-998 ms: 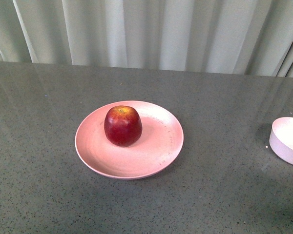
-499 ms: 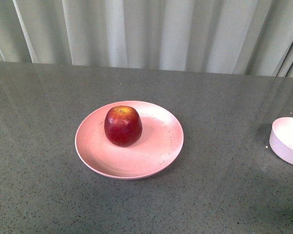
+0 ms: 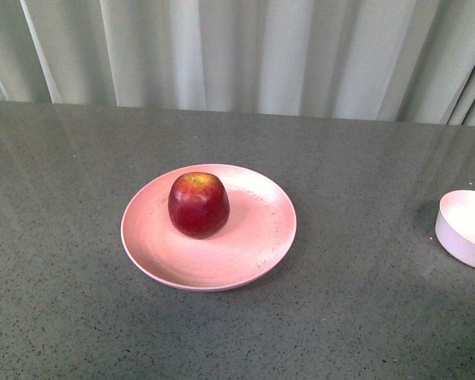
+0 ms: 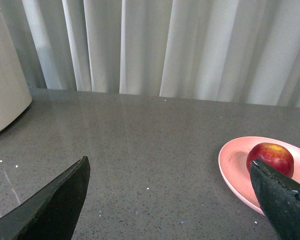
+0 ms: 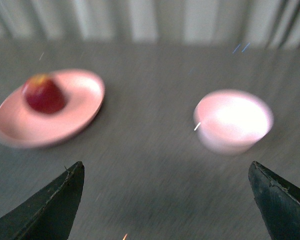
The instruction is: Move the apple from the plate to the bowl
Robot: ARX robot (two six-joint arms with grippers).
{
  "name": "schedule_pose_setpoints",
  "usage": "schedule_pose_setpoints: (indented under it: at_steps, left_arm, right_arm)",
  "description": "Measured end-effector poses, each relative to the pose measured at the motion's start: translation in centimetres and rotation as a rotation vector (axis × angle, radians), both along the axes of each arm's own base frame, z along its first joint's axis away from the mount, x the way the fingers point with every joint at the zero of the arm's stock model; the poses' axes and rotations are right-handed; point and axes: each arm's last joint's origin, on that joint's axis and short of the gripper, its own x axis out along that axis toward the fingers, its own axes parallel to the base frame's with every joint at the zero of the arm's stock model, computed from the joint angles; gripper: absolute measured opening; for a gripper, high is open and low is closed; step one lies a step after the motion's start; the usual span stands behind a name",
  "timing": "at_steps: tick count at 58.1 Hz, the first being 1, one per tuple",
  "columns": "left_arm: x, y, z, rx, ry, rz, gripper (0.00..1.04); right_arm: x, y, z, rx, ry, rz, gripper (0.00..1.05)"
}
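Sitting upright near the middle of the wide, shallow, matte pink round plate, the glossy dark red apple with its yellowish top lay well apart from the small, deep, pale pink round bowl at the right edge of the speckled grey table. The left gripper had its dark fingers spread wide over bare tabletop. The right gripper, seen through a blurred wrist view, was likewise spread wide, gripping nothing, with plate and bowl ahead of it.
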Motion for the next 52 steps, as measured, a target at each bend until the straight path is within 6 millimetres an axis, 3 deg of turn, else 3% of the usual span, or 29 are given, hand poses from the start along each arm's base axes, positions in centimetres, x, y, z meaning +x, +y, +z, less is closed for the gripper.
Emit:
schedule_pose_setpoints:
  at_steps: [6,9,14,21,34,41,52]
  left_arm:
    - [0.0,0.0,0.0,0.000,0.000,0.000,0.96]
    - [0.0,0.0,0.0,0.000,0.000,0.001,0.96]
    - [0.0,0.0,0.0,0.000,0.000,0.000,0.96]
    - [0.0,0.0,0.0,0.000,0.000,0.000,0.96]
    - [0.0,0.0,0.0,0.000,0.000,0.000,0.96]
    - [0.0,0.0,0.0,0.000,0.000,0.001,0.96]
    - [0.0,0.0,0.0,0.000,0.000,0.000,0.96]
  right_arm:
    - [2.8,-1.4,1.2,0.046,0.075,-0.012,0.96]
    - [6.0,-2.9,2.4,0.054,0.096,-0.080,0.96]
    - [9.5,-4.1,2.6,0.078,0.152,-0.114,0.96]
    - [14.5,-5.7,1.1,0.084,0.265,-0.160,0.96]
    - [21.9,-8.2,-2.4,0.036,0.381,-0.271,0.96]
    - [23.6,-8.9,-4.2,0.031,0.432,-0.312,0.96]
    - [24.4,-8.9,-5.3,0.031,0.463,-0.334,0.96]
